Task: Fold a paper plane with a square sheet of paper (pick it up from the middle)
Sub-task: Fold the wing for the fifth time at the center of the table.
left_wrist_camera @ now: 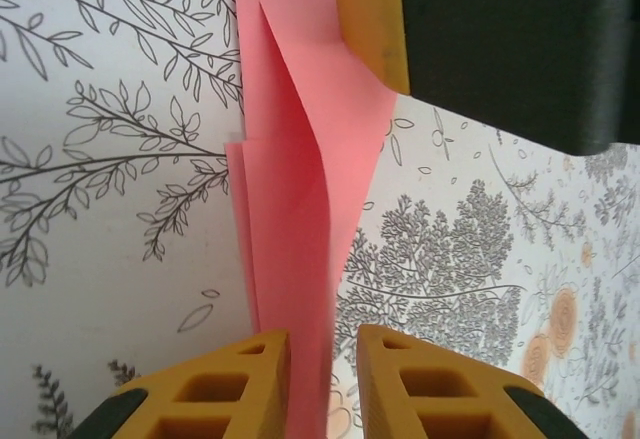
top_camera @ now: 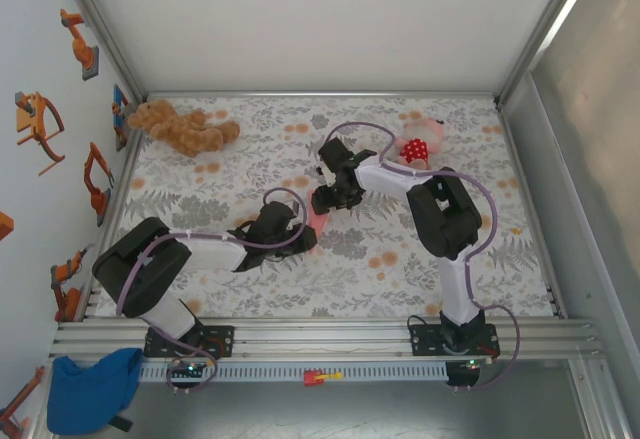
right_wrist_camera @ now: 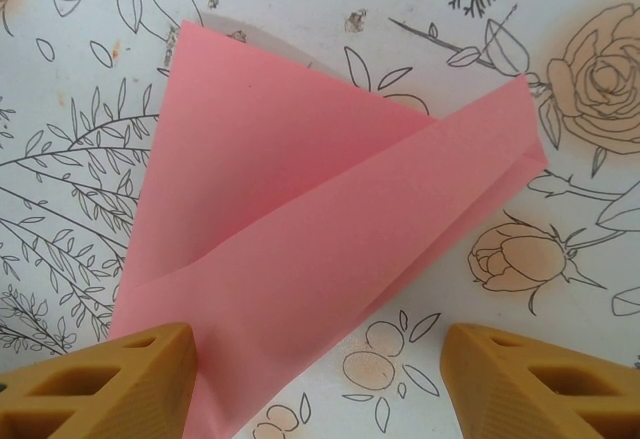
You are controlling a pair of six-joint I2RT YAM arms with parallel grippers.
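- Straddling the sheet of paper (left_wrist_camera: 300, 159) edge-on with the left pincer (left_wrist_camera: 323, 344): parted by a narrow slot, with the paper leaning on one pad and bare cloth visible along the other, so set loosely around it, not clamping.
- Hovering with the right pincer (right_wrist_camera: 318, 334) spread wide above the same sheet, gripping nothing; reaching one pad over the far end of the paper in the left wrist view, hard to tell whether touching or just above.
- Lies mid-table on the flowered tablecloth (right_wrist_camera: 560, 59), between the two pincers, folded into a long tapered wedge of layered flaps, with one flap raised off the cloth.
- Probably handles as very light, thin and floppy: bows under its own weight, slides readily on the cloth, springs open along soft creases, crumples or tears under a hard squeeze or a drag.
- Best taken along the middle crease, at the stacked and stiffer layers, pinching gently across the fold, not at a loose corner or a single flap.
- Worth pinning one end flat while pressing the other, to stop any skating.
- Sits well apart from the pink plush toy (top_camera: 430, 129) beyond the right arm and the brown teddy (top_camera: 180, 127) near the far left corner.
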